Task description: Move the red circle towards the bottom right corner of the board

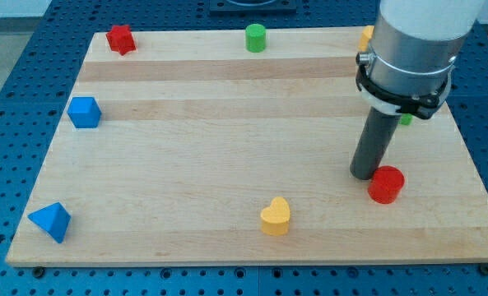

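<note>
A red circle (386, 184), a short upright cylinder with a flat round top, stands on the wooden desk (227, 148) in the view's lower right area, close to the right edge and short of the bottom right corner, just beside my tip (364, 174).

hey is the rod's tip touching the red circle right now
Cannot tell. In the camera view my tip sits right at the upper-left edge of the red circle, with no visible gap, but the single angle doesn't show contact plainly.
</note>
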